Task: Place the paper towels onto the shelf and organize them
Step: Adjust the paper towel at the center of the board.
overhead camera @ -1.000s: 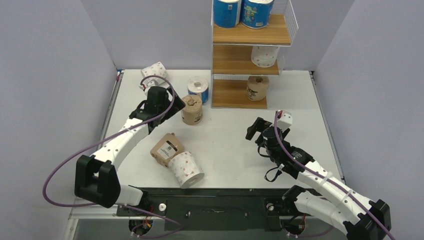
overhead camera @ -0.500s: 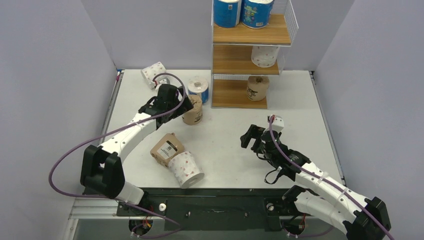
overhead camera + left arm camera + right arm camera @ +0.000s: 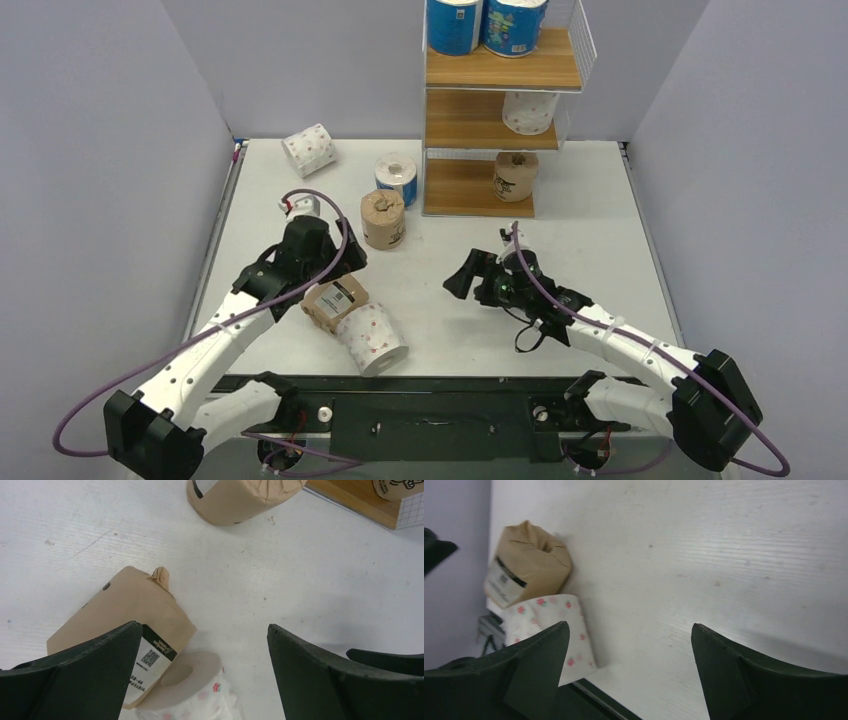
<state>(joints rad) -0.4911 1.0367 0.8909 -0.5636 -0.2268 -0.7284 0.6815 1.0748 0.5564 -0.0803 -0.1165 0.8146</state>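
We find left hand (image 3: 204, 627) spread wide, empty, above lying kraft roll (image 3: 333, 298), near-left on table (image 3: 600, 220); we judge spread suits roll girth. Right hand (image 3: 630, 625) apart, empty, facing dotted roll (image 3: 372, 337). Shelf (image 3: 480, 70) far, part-filled.

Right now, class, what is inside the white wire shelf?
The white wire shelf holds two blue-wrapped rolls on top, one white pink-dotted roll in the middle, one brown kraft roll at the bottom. The back of each lower tier is covered by the tier above.
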